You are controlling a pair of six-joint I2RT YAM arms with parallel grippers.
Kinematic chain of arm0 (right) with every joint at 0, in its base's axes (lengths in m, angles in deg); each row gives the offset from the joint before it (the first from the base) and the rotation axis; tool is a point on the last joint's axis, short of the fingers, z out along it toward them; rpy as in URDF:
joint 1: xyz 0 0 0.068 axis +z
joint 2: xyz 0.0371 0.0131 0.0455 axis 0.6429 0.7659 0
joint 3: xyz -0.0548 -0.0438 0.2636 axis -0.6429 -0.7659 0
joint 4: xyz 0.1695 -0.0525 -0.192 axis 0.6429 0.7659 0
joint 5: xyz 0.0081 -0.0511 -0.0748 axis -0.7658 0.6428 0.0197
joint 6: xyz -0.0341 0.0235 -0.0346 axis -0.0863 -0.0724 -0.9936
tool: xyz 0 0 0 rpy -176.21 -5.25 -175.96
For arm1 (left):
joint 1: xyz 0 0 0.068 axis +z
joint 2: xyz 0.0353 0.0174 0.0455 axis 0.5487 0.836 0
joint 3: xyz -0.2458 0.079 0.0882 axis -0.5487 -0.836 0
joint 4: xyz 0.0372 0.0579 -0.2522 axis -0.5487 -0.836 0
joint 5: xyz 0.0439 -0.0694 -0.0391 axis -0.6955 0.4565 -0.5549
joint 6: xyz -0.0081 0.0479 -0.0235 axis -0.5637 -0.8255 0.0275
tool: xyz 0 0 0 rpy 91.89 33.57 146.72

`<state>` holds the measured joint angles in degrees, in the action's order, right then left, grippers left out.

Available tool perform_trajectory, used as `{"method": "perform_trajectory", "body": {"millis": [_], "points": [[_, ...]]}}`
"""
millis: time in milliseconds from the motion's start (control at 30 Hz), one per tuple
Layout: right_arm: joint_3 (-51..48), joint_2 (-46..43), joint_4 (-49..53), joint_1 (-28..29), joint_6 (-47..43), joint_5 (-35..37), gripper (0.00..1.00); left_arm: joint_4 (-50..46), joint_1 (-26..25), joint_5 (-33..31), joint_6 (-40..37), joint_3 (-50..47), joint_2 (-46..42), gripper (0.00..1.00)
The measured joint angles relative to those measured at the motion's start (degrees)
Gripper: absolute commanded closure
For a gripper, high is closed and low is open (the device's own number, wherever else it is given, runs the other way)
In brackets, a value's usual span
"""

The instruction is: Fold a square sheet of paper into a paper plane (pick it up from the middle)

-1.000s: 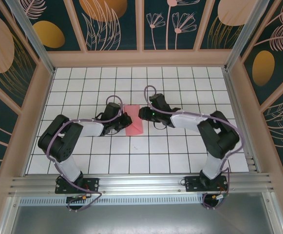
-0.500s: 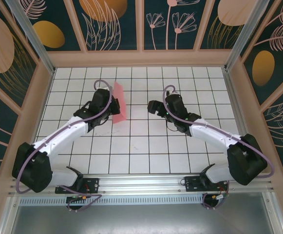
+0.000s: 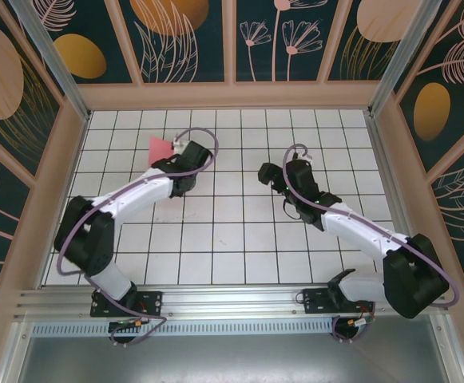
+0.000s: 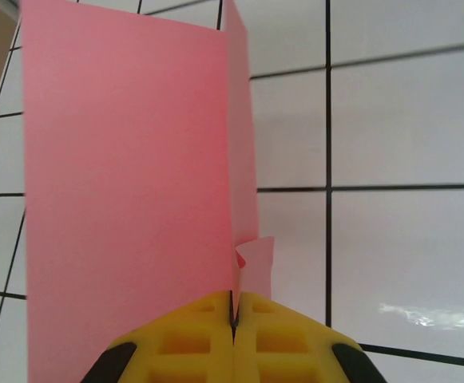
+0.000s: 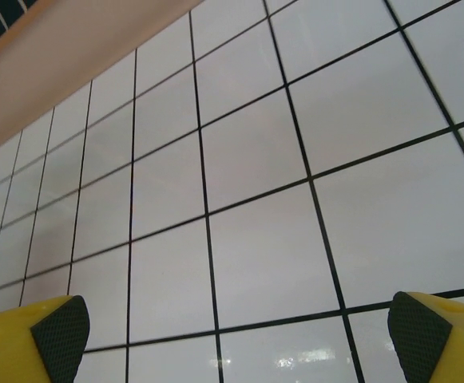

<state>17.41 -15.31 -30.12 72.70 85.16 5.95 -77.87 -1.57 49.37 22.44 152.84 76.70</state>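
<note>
Firmly pinched: sheet of paper (image 4: 128, 175) in the left gripper (image 4: 233, 315)

Its fingers are closed on the folded pink sheet, at the upper left of the white gridded surface (image 3: 239, 239). Right of centre, the right gripper (image 5: 235, 339) gapes wide, holding nothing.

**Q:** What does the item look like?
**A:** The square sheet of paper (image 4: 128, 199) is thin, plain and salmon-pink. It is folded along one sharp crease into two flaps.

**Q:** What is its pose?
**A:** It is pinched at the crease by the closed left claw (image 4: 233, 309) and held over the white-tiled surface (image 4: 407, 120). A small curl shows at the grip.
</note>
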Motion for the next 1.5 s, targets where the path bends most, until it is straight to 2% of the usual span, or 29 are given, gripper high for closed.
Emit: {"method": "perform_trajectory", "body": {"millis": [200, 400, 667, 767, 900, 1000, 1133, 1267, 1400, 1467, 1500], "points": [[-2.1, -2.5, 0.0, -0.7, 2.7, 1.0, 0.01, -0.3, -3.8, -3.7, -0.2, 0.4, 8.3, 1.0], [-3.0, -2.8, 0.5, -0.7, 4.2, 0.9, 0.01, 0.0, -8.3, -3.5, 1.4, 1.4, 14.6, 0.97], [-4.1, -4.0, 1.5, -0.7, 5.5, 0.9, 0.01, 1.8, -11.7, 3.0, 4.3, 2.5, 18.4, 0.79], [-4.5, -4.2, 1.6, -0.7, 5.5, 0.9, 0.01, 3.1, -11.7, 6.2, 5.2, 2.5, 18.1, 0.68], [-4.5, -4.2, 1.6, -0.8, 5.4, -0.2, 0.01, 4.3, -11.7, 11.4, 6.1, 1.8, 14.5, 0.51], [-4.5, -4.2, 1.2, -0.8, 5.2, -1.1, 0.01, 6.6, -11.7, 15.9, 6.6, 0.0, 8.4, 0.36], [-4.5, -3.2, -0.2, -0.8, 4.4, -3.6, 0.01, 9.7, -11.5, 20.2, 7.7, -2.8, -1.9, 0.22], [-4.3, 0.4, -2.6, -0.1, 4.1, -6.9, 0.01, 13.3, -9.1, 23.3, 9.0, -6.2, -8.7, 0.16], [-3.4, 4.6, -4.8, 2.8, 4.1, -9.6, 0.01, 16.3, -2.6, 28.0, 10.6, -11.6, -12.4, 0.13], [-2.5, 6.5, -5.6, 4.3, 4.2, -10.7, 0.01, 17.8, 0.6, 30.0, 11.3, -14.4, -13.0, 0.15], [-1.9, 7.7, -5.9, 5.1, 4.3, -11.2, 0.01, 18.4, 1.9, 31.2, 11.7, -15.6, -13.0, 0.19]]}}
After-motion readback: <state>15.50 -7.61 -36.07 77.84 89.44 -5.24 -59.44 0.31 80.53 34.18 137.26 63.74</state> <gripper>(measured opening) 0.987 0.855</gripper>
